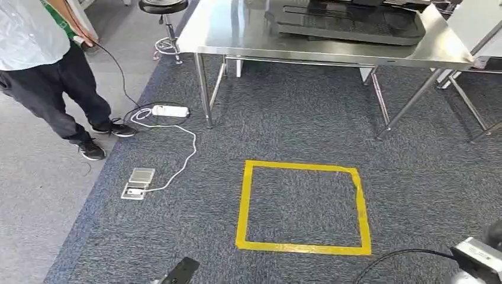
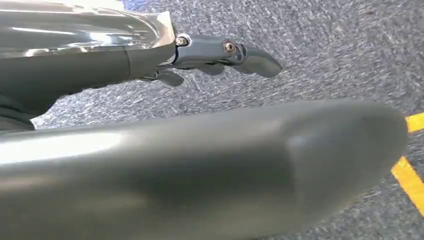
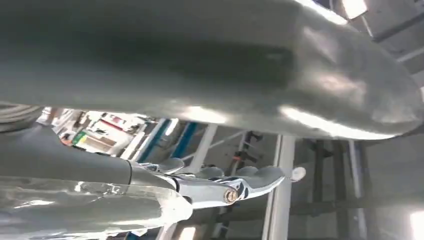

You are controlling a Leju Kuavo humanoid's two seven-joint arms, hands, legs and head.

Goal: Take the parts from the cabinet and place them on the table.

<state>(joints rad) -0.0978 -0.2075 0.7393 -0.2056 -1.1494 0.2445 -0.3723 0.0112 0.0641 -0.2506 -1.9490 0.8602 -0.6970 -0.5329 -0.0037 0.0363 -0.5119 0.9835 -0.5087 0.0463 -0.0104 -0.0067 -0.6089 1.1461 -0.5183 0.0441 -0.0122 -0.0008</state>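
Note:
The steel table (image 1: pixel 237 35) stands ahead at the far side of the carpet, with a black tray-like fixture (image 1: pixel 349 23) on its top. My left hand (image 2: pixel 80 70) hangs low over the blue-grey carpet, its thick thumb (image 2: pixel 225 165) and dark fingers (image 2: pixel 225 52) stretched out and apart, holding nothing. A dark tip of that hand (image 1: pixel 180 273) pokes in at the bottom of the head view. My right hand (image 3: pixel 100 195) also has its fingers (image 3: pixel 240 182) straight and its thumb (image 3: pixel 225 65) spread away, with nothing in it. The right arm (image 1: pixel 479 257) enters at the bottom right corner.
A yellow tape square (image 1: pixel 303 207) marks the carpet just ahead of me. A person (image 1: pixel 47 65) stands at the left by a white power strip (image 1: pixel 170 110), its cable and a floor socket (image 1: pixel 138 183). A black stool (image 1: pixel 164 12) stands by the table's left end.

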